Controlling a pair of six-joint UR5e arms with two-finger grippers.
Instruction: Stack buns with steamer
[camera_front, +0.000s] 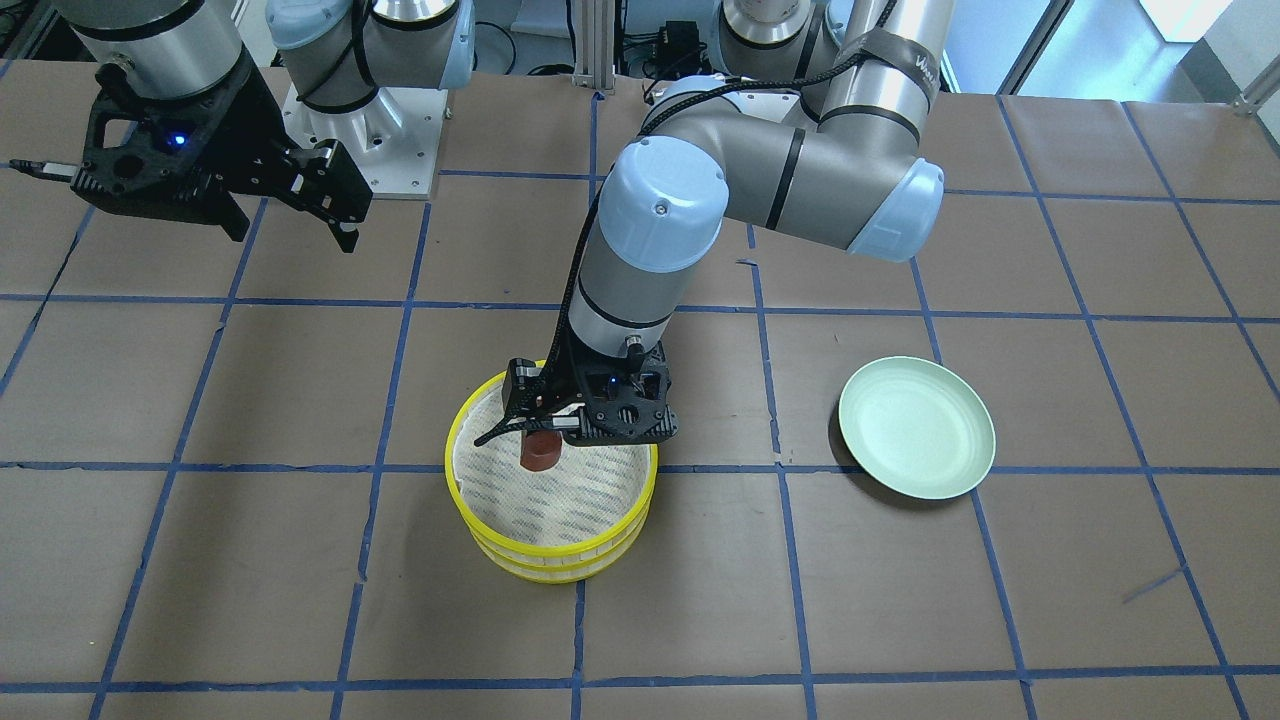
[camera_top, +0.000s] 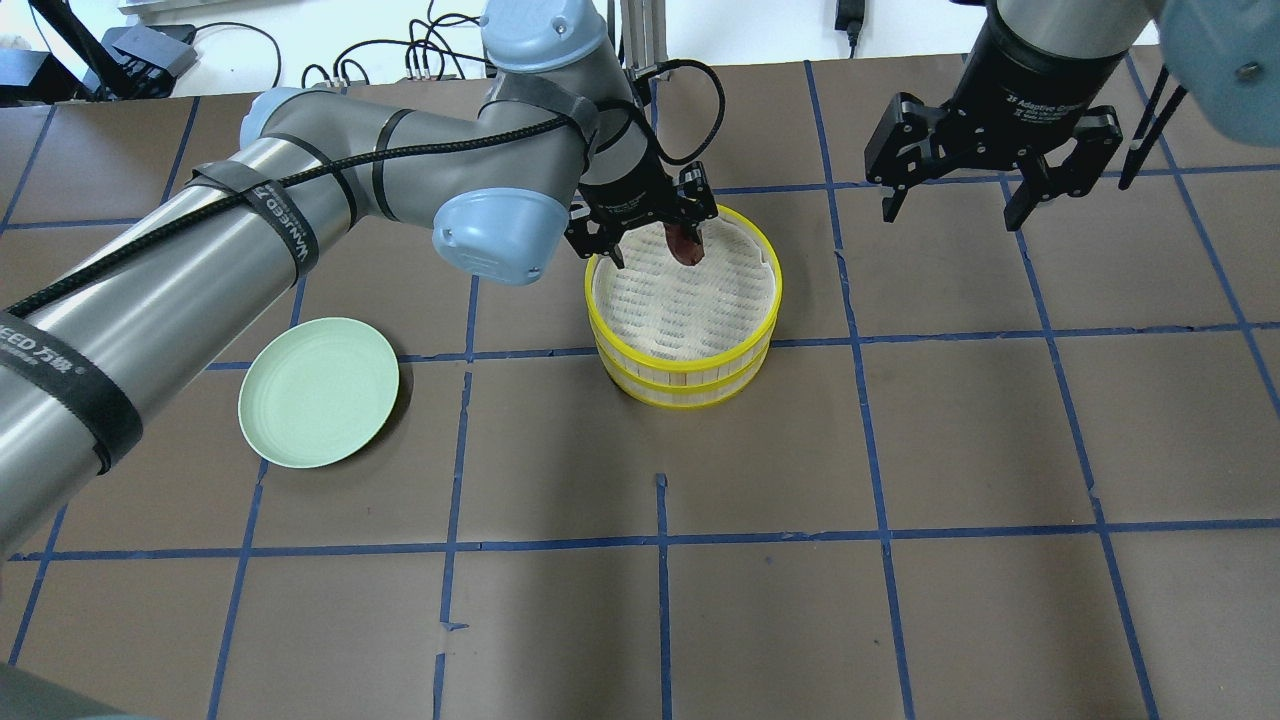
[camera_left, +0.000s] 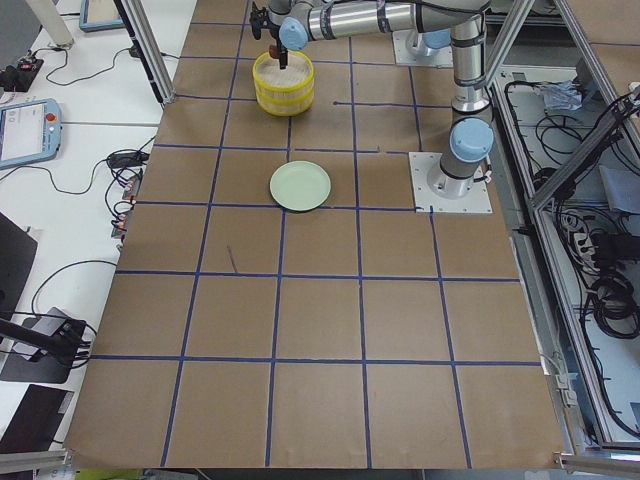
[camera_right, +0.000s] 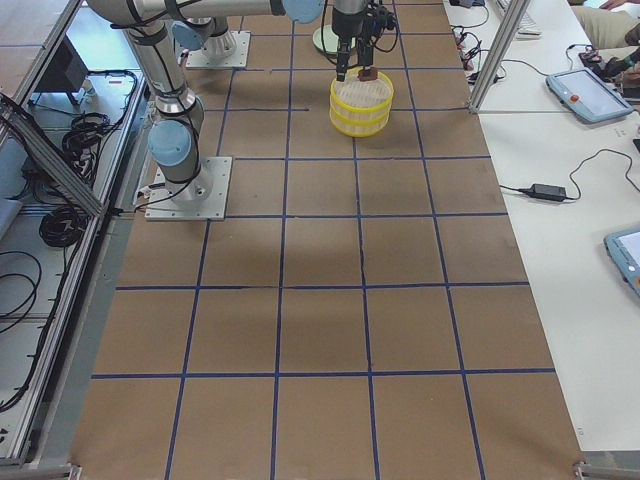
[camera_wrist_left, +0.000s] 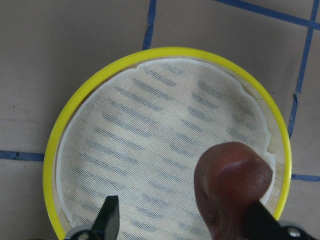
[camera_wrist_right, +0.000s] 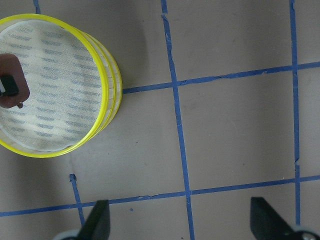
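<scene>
Left pincer (camera_wrist_left: 185, 218) is spread, brown bun (camera_wrist_left: 232, 182) touching one finger over the top steamer tray (camera_wrist_left: 165, 51), mid-desk (camera_top: 900, 450). I'd lift straight up slow, clear of the rim; right pincer (camera_top: 950, 215) spread too, over mid-desk

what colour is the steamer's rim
Bright yellow; the steamer rim shows best in the left wrist view.

The steamer (camera_top: 685, 380) stands on the table (camera_top: 900, 600), two trays stacked one on the other. The bun (camera_top: 684, 243) is within the steamer's top rim, off its middle. The left claw (camera_top: 658, 250) hangs directly over the steamer, with one finger touching the bun and the other apart from it. The plate (camera_top: 318, 405) lies to the steamer's left, slightly nearer the robot and well apart. The right claw (camera_top: 952, 215) hangs to the steamer's right, also well apart.
</scene>
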